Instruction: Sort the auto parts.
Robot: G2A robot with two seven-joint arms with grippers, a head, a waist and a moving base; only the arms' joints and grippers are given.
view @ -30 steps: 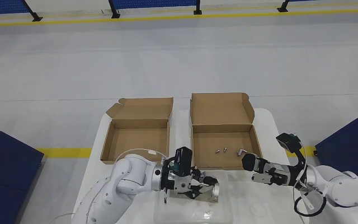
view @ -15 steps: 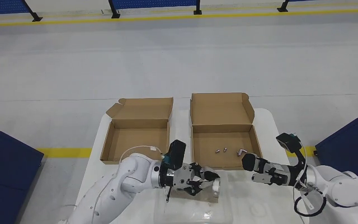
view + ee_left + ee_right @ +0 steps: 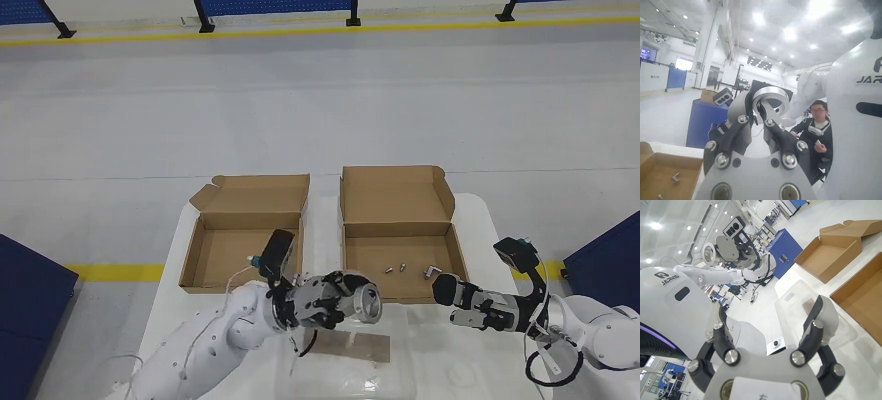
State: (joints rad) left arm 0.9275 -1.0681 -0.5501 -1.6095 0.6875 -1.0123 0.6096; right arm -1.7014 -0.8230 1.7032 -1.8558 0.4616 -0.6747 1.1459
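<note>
Your left claw (image 3: 753, 107) pinches the metal ring (image 3: 772, 90) by its wall, one finger inside, one outside. Seen from above, the ring is at the claw's 3 o'clock, off the worktop (image 3: 322, 240). Your right claw (image 3: 770, 306) is spread.

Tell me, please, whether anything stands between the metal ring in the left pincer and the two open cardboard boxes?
Nothing visible does. The left pincer holds the ring up off the table, in front of the left box and the right box. Both stand open with lids folded back.
</note>
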